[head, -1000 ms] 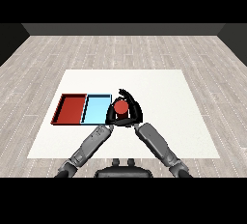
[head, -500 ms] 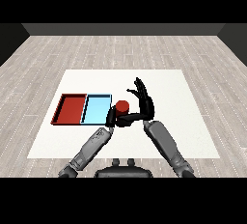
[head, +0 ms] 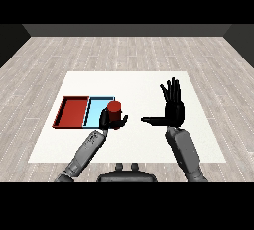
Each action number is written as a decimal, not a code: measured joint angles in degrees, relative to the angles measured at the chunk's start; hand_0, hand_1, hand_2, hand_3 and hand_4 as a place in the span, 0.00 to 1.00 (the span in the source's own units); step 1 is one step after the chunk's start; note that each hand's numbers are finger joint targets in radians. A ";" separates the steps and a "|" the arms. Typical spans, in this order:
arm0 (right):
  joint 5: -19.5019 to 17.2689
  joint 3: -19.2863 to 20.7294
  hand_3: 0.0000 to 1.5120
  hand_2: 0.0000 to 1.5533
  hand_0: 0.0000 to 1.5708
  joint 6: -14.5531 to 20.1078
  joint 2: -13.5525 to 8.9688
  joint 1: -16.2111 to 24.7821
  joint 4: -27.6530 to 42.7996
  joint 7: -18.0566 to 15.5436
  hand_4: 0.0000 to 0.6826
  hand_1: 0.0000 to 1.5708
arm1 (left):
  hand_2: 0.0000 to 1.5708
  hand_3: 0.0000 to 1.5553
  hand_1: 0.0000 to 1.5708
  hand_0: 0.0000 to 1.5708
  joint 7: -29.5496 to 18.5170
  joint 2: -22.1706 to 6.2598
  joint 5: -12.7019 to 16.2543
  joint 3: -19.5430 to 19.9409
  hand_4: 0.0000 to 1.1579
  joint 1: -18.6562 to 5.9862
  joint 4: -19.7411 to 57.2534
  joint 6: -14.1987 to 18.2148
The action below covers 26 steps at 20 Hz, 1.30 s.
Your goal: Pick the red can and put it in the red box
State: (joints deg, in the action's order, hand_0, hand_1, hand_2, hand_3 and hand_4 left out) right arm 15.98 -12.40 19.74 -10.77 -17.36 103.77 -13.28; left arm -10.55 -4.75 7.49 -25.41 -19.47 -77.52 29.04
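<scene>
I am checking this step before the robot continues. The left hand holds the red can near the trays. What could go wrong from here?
1. The red can in the left hand sits at the near right corner of the light blue tray, which lies between it and the red tray. Releasing too early would likely put it in the wrong tray.
2. Carried low, the can might catch a tray rim.
3. The right hand is open and apart, so it poses little risk.

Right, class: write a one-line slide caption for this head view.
Left hand curled round the red can beside the light blue tray; right hand open.
</scene>
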 measured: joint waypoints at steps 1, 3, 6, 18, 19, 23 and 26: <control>0.44 1.11 0.00 0.00 0.00 -0.59 -0.30 0.69 -0.65 -0.59 0.00 0.00 | 1.00 0.94 1.00 1.00 0.54 -1.27 0.05 1.03 0.97 -0.06 -0.95 -0.56; 1.80 3.36 0.00 0.00 0.00 -2.50 -1.12 2.65 -1.85 -1.85 0.00 0.00 | 1.00 0.94 1.00 1.00 1.94 -2.81 -0.87 2.13 0.96 -0.08 -2.89 -0.40; 3.36 6.30 0.00 0.00 0.00 -5.26 -2.29 5.44 -4.15 -3.87 0.00 0.00 | 0.99 0.93 1.00 1.00 3.96 -6.26 -2.21 3.44 0.96 1.50 -6.81 -0.76; 1.69 8.45 0.00 0.00 0.00 -10.22 -2.47 15.05 -13.84 -10.21 0.00 0.00 | 0.96 0.92 1.00 1.00 10.96 -16.11 -8.03 12.80 0.95 -5.61 0.73 -2.82; 1.80 8.68 0.00 0.00 0.00 -10.78 -2.45 15.46 -14.71 -10.75 0.00 0.00 | 0.85 0.93 0.98 0.98 10.68 -16.96 -8.36 13.70 0.95 -6.35 2.77 -3.38; 1.71 9.13 0.00 0.00 0.00 -10.94 -1.72 14.73 -17.24 -11.00 0.00 0.00 | 0.99 0.94 1.00 1.00 11.35 -19.95 -8.77 17.40 0.95 -9.81 12.88 -5.62; 1.17 9.23 0.00 0.00 0.00 -12.34 -2.20 15.45 -18.47 -12.63 0.00 0.00 | 1.00 0.96 1.00 1.00 9.84 -21.97 -8.39 20.52 0.94 -10.77 21.15 -7.06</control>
State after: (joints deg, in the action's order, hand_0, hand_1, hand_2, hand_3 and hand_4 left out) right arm 17.15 -3.17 7.40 -12.97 -1.91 85.30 -25.90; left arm -0.71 -26.71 -0.91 -4.90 -30.24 -56.37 21.98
